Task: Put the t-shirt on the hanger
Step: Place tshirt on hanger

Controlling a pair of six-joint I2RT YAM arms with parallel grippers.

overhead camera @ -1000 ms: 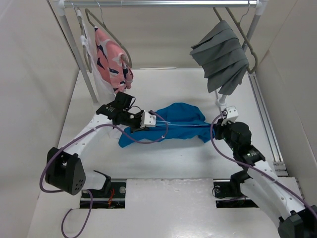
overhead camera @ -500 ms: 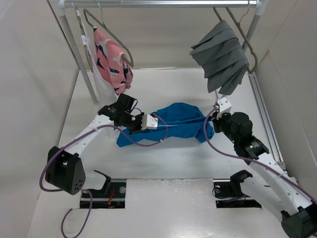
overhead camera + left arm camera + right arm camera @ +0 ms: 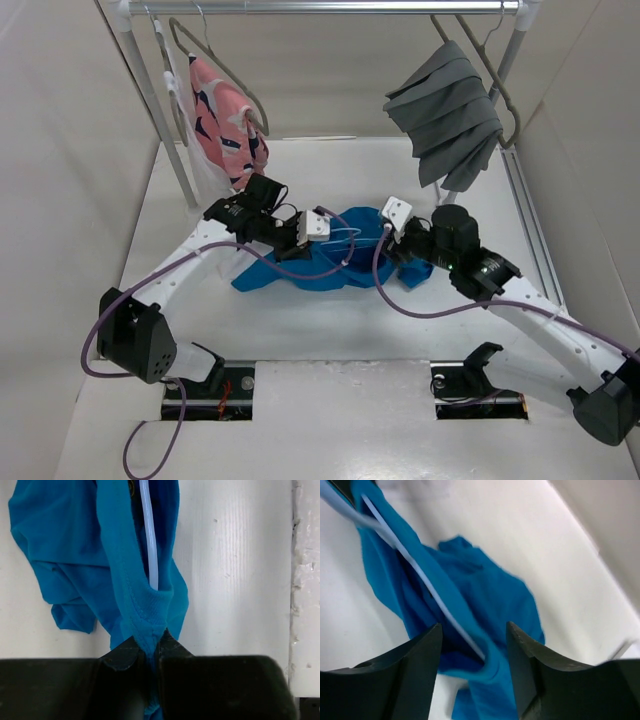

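The bright blue t-shirt [image 3: 300, 272] lies bunched on the white table between both arms. My left gripper [image 3: 330, 232] is shut on a hemmed fold of the t-shirt [image 3: 70, 540], pinched at the jaw tips [image 3: 146, 647]. The thin light-blue wire hanger [image 3: 148, 545] runs inside that fold, straight away from the jaws. My right gripper [image 3: 388, 240] stands open just above the t-shirt [image 3: 495, 595]. The hanger wire [image 3: 415, 570] and a cloth fold lie between its fingers [image 3: 422, 670], with nothing gripped. The hanger's hook is hidden.
A clothes rack rail [image 3: 320, 8] crosses the back. A pink garment with navy marks [image 3: 225, 125] hangs at its left and a pleated grey garment [image 3: 445, 115] at its right, both on thicker hangers. A rack post [image 3: 160, 110] stands left. A floor track [image 3: 535, 240] runs along the right.
My right gripper has opened and swung left toward the middle of the shirt. The left gripper has stayed nearly in place with the cloth. The shirt is about as long as before.
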